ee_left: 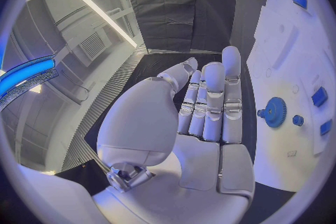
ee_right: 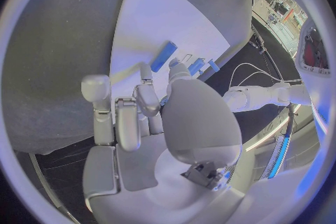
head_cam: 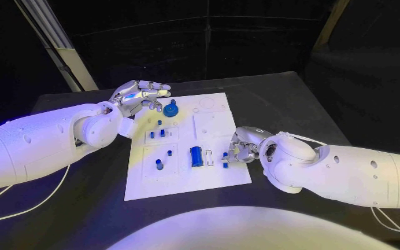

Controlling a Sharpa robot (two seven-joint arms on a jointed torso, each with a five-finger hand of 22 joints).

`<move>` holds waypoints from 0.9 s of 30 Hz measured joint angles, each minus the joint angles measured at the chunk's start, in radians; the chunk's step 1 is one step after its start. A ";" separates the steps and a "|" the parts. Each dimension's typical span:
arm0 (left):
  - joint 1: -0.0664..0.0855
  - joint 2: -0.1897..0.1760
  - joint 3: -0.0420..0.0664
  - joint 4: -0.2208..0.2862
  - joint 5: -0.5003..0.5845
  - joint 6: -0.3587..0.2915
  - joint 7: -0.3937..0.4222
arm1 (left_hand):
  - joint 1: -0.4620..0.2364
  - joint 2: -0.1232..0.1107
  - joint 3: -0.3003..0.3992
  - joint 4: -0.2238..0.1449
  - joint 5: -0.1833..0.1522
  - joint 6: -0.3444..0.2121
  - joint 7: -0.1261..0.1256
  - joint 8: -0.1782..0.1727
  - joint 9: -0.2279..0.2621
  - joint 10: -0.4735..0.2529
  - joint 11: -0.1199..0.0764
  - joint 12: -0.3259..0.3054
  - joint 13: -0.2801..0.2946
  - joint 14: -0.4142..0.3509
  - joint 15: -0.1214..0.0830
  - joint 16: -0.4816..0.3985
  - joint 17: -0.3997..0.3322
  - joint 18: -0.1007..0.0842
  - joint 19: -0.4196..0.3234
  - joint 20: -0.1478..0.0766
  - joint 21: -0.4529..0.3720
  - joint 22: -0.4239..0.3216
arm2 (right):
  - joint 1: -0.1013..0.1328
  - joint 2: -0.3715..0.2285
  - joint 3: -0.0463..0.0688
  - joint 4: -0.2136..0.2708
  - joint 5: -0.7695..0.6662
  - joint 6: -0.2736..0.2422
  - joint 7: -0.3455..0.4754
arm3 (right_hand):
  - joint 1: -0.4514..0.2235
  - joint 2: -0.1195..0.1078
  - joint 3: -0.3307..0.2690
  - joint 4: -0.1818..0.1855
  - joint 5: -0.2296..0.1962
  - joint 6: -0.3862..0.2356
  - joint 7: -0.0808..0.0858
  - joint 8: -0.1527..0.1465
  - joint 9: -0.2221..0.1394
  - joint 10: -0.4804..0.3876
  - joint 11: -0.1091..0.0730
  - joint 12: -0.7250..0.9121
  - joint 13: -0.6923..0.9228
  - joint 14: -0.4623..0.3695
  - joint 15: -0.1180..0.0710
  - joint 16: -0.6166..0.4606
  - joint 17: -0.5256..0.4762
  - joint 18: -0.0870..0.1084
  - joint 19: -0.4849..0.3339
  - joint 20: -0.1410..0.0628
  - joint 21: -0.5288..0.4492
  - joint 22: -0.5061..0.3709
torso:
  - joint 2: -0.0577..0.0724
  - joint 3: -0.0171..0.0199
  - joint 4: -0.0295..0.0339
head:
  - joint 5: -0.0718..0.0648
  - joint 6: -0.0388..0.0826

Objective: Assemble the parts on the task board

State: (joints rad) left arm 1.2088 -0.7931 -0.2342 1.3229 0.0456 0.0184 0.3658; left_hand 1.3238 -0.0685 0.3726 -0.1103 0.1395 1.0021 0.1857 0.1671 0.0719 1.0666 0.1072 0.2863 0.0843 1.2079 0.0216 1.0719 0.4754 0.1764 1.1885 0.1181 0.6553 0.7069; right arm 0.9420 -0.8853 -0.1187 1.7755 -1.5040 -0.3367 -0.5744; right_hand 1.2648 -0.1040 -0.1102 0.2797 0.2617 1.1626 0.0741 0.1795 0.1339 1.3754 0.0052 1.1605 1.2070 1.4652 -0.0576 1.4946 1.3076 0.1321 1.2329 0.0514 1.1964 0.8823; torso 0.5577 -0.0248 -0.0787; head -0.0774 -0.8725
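Head view first: the left hand [head_cam: 140, 95] hangs over the far left corner of the task board [head_cam: 213, 180], fingers close together and partly bent with nothing in them, and its fingertips [head_cam: 164, 90] reach toward one blue gear [head_cam: 171, 110] that lies flat on the board just beside them. The left wrist view shows the same hand [ee_left: 203, 123] with its palm bare and its fingers [ee_left: 232, 84] laid side by side, apart from the gear [ee_left: 274, 111], which has one small round blue part [ee_left: 298, 120] next to it.

The right hand [head_cam: 243, 147] sits low at the board's right edge, its fingers curled in around a small blue part [head_cam: 224, 158] standing there; whether it actually pinches the piece I cannot tell, since the fingers cover the contact. In the right wrist view that hand [ee_right: 150, 117] has its fingers [ee_right: 96, 95] bent over the board's edge, with three blue pieces past them, the longest being a blue bar [ee_right: 164, 56].

Outward on the white plate, I count one long blue block [head_cam: 196, 156] near the middle, a white rectangular outline just beside it, two small pieces [head_cam: 160, 123] stacked close in the upper left section, and two more [head_cam: 159, 164] in the lower left section. The board lies flat on the black table [head_cam: 275, 96].
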 measured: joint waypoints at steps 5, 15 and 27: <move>0.000 0.000 0.000 0.000 -0.001 0.001 -0.002 | 0.000 0.000 0.000 0.000 0.000 0.000 0.000 0.000 0.000 0.000 0.000 0.000 0.000 0.000 0.000 0.000 0.000 0.000 0.000 0.000 0.000 0.000 | -0.002 0.008 0.001 -0.003 -0.020 0.011 0.000 | 0.023 -0.014 -0.009 -0.004 0.000 0.000 0.000 0.006 0.006 -0.004 -0.003 0.000 -0.001 0.000 0.000 -0.005 0.000 0.000 0.000 0.000 0.000 -0.003 | 0.001 0.0004 0.0000 | 0.001 0.000; 0.001 0.000 0.000 0.002 -0.005 0.005 -0.006 | 0.000 0.000 0.000 0.000 0.000 0.000 0.000 0.000 0.000 0.000 0.000 0.000 0.000 0.000 0.000 0.000 0.000 0.000 0.000 0.000 0.000 0.000 | -0.005 0.028 0.003 -0.017 -0.093 0.034 0.000 | 0.066 -0.012 -0.024 -0.014 0.017 -0.002 0.003 0.017 0.019 -0.009 -0.005 -0.014 -0.011 0.000 0.000 -0.014 0.000 0.000 -0.007 -0.007 -0.017 -0.022 | 0.001 0.0010 0.0000 | 0.005 0.000; 0.001 -0.001 0.000 0.003 -0.007 0.011 -0.013 | 0.000 0.000 -0.003 -0.003 0.000 0.000 0.000 0.000 0.000 -0.004 0.004 0.004 0.000 0.000 0.000 0.000 -0.004 0.000 0.000 0.000 0.000 -0.001 | -0.015 0.049 0.006 -0.020 -0.266 0.082 0.007 | 0.121 -0.005 -0.040 -0.030 0.031 -0.024 0.013 0.014 0.029 -0.022 0.000 -0.019 -0.018 0.000 0.000 -0.022 0.000 0.000 -0.021 0.000 -0.032 -0.043 | 0.000 0.0006 0.0004 | 0.009 0.000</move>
State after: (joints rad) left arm 1.2097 -0.7945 -0.2341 1.3262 0.0382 0.0291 0.3527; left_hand 1.3238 -0.0685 0.3697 -0.1132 0.1395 1.0022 0.1856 0.1671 0.0719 1.0630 0.1108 0.2904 0.0843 1.2079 0.0216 1.0718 0.4717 0.1763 1.1886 0.1181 0.6553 0.7059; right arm 0.9271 -0.8365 -0.1122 1.7552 -1.7700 -0.2552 -0.5673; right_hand 1.3856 -0.1088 -0.1500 0.2502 0.2923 1.1388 0.0866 0.1935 0.1628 1.3538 0.0054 1.1413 1.1895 1.4651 -0.0574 1.4724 1.3075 0.1320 1.2115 0.0518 1.1649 0.8396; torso 0.5578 -0.0243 -0.0783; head -0.0681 -0.8725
